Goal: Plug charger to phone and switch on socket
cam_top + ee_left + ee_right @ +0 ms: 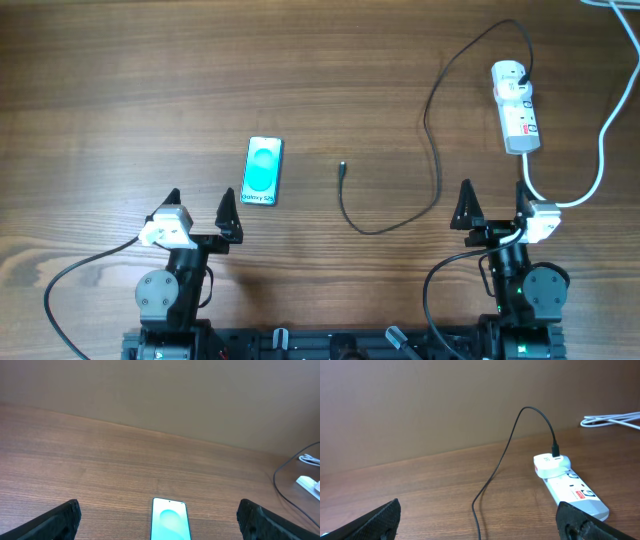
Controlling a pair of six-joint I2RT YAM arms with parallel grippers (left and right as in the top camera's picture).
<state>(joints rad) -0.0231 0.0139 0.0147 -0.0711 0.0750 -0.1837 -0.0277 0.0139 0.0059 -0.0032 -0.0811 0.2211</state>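
The phone (263, 171) lies flat, turquoise screen up, left of the table's middle; in the left wrist view it (170, 519) lies between the jaws, farther out. The charger cable (432, 140) is thin and black; it runs from a white adapter on the socket (514, 107) down in a loop to its small plug tip (342, 167), which lies right of the phone. In the right wrist view the cable (492, 475) and the socket (570, 489) show ahead. My left gripper (199, 212) is open and empty just near of the phone. My right gripper (494, 203) is open and empty, near of the socket.
A thick white lead (600, 140) runs from the socket's near end, past my right gripper, up to the far right corner; it also shows coiled in the right wrist view (612, 420). A brown wall stands behind the table's far edge (150, 430).
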